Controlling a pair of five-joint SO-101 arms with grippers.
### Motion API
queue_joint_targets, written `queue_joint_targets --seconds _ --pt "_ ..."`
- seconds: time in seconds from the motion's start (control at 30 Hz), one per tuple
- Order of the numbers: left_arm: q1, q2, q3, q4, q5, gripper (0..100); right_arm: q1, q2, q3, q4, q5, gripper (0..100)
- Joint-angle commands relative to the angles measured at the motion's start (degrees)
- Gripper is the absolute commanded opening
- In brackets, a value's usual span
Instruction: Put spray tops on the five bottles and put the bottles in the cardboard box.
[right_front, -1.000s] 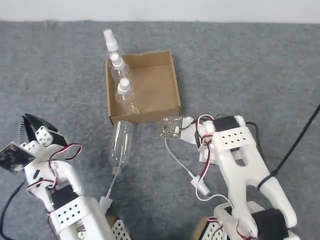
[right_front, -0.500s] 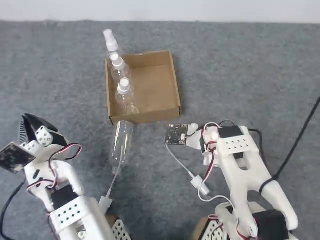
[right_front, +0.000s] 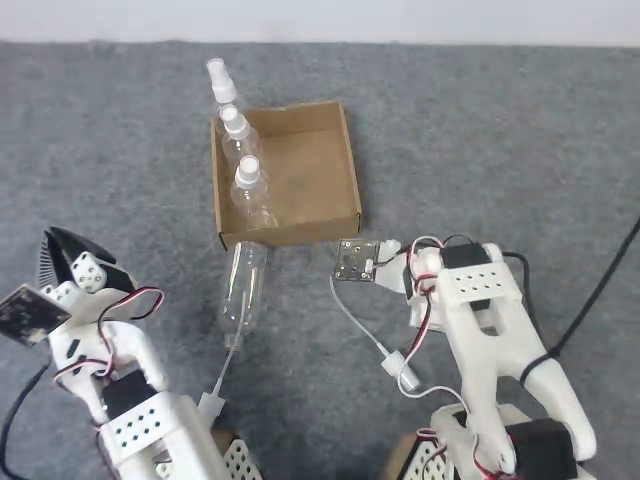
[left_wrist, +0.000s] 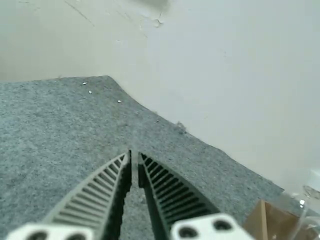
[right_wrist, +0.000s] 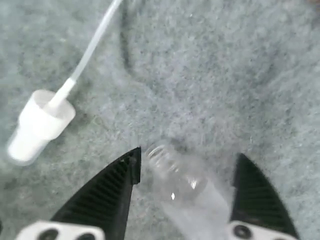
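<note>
The cardboard box (right_front: 300, 175) stands open at the back of the grey carpet. Three clear bottles with white spray tops line its left side: one (right_front: 222, 85) at the back edge and two (right_front: 250, 192) inside. An uncapped bottle (right_front: 243, 283) lies in front of the box. My right gripper (right_wrist: 189, 156) is open, its fingers astride another uncapped bottle (right_wrist: 185, 186) lying on the carpet. A loose spray top (right_wrist: 37, 125) with its tube lies just beside it. My left gripper (left_wrist: 134, 161) is shut on nothing and held off at the left (right_front: 62, 252).
A second loose spray top (right_front: 212, 403) with its tube lies near the left arm's base. The other spray top (right_front: 403, 372) sits beside the right arm. Open carpet stretches to the right of the box, and a black cable (right_front: 600, 285) crosses the right edge.
The right arm's wrist has shifted a little to the right and back from the box front. The left arm has kept still.
</note>
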Motion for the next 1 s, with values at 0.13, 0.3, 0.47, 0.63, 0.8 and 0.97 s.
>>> queue_joint_targets --seconds 0.13,0.3,0.47,0.63,0.8,0.97 --pt "0.3 -0.7 -0.7 0.1 -0.4 1 0.8 -2.3 -8.1 10.3 3.6 34.4" --pt "0.3 -0.7 -0.7 0.2 -0.4 1 4.3 -2.2 -8.0 10.7 6.9 34.4" --pt "0.3 -0.7 -0.7 0.1 -0.4 1 8.0 -2.2 -6.0 9.3 10.4 34.4" --pt "0.3 -0.7 -0.7 0.2 -0.4 1 8.5 -2.2 -1.0 2.6 10.5 34.4" --pt "0.3 -0.7 -0.7 0.2 -0.4 1 10.2 -1.9 0.2 0.2 10.5 34.4" --pt "0.3 -0.7 -0.7 0.2 -0.4 1 11.2 4.0 1.0 -3.6 11.3 34.4"
